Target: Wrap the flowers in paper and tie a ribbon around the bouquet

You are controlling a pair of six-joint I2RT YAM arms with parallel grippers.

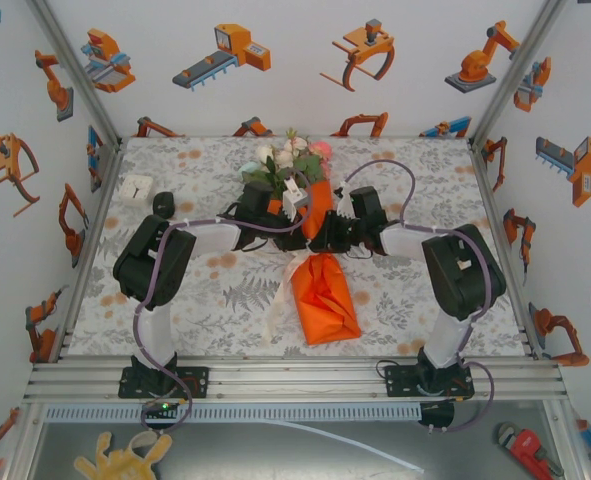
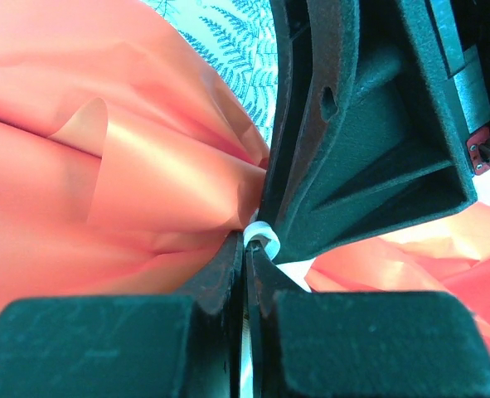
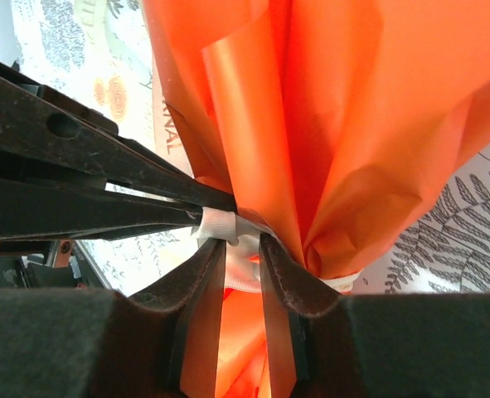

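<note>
Blurred black fingers of the left pincer (image 2: pixel 246 240) crowd the bottom of the left wrist view, and a finger of the right pincer (image 3: pixel 240 245) blocks much of what lies beyond. From above, both arms cover the waist of the bouquet (image 1: pixel 325 300), so the ribbon's knot can't be made out — only long pale tails beside the orange paper. The bouquet lies in the middle of the desk (image 1: pixel 195 290), flowers (image 1: pixel 290 160) toward the far wall, orange paper (image 3: pixel 336 124) flaring toward the arms. Both pincers meet at its gathered neck, one from each side. The left pincer is pressed together on a bit of ribbon. The right pincer stands a little apart with ribbon in the gap — whether it grips, I cannot tell.
</note>
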